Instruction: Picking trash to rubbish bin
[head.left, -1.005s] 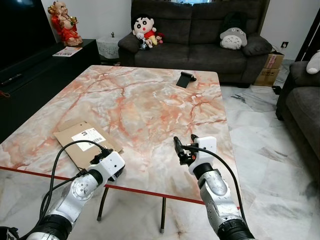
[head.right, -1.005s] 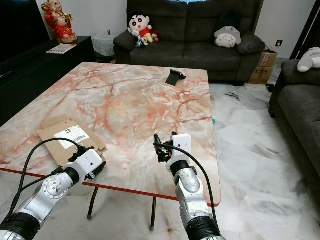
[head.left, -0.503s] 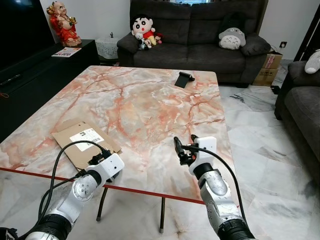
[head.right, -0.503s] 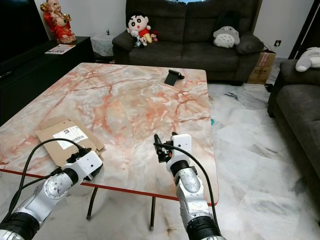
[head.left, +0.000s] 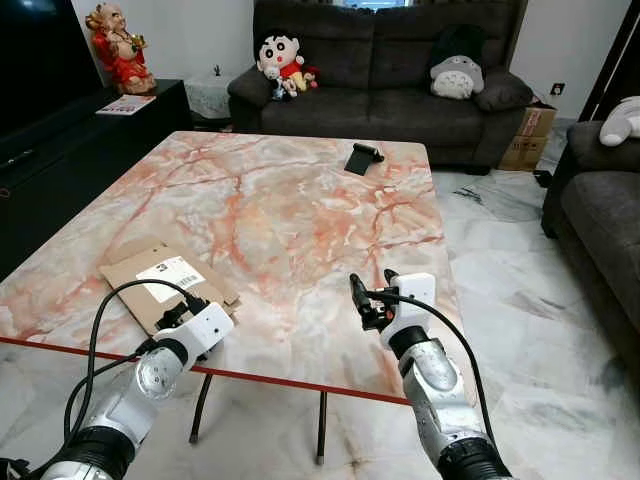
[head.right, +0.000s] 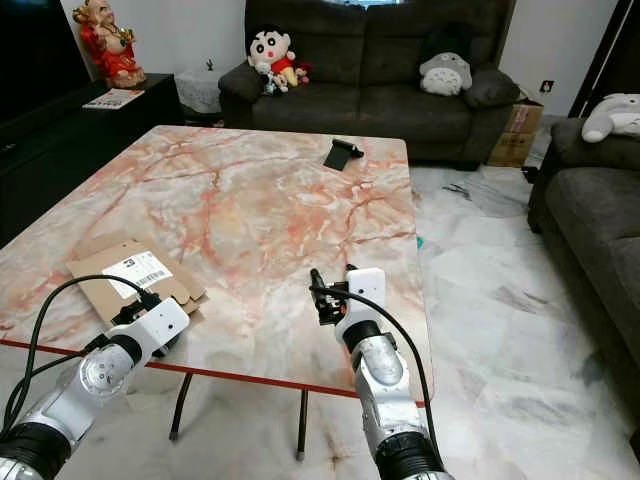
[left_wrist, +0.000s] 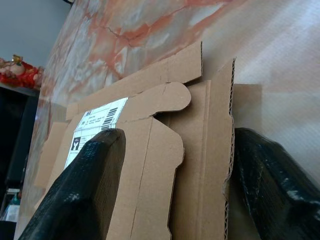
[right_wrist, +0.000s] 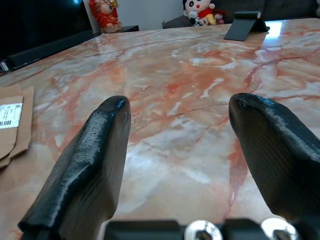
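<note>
Straddling flattened cardboard (left_wrist: 165, 150) | left gripper (left_wrist: 175, 190) spread | right gripper (right_wrist: 185, 165) apart, well away

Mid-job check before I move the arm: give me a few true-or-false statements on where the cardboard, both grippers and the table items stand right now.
1. The flattened cardboard lies on the marble table near its front left edge. True.
2. The left gripper has lifted the cardboard off the table. False: the cardboard lies flat, with the open fingers astride its near edge.
3. The right gripper is open and holds nothing. True.
4. The black phone stand sits beside the cardboard. False: it is at the table's far end, toward the sofa.
</note>
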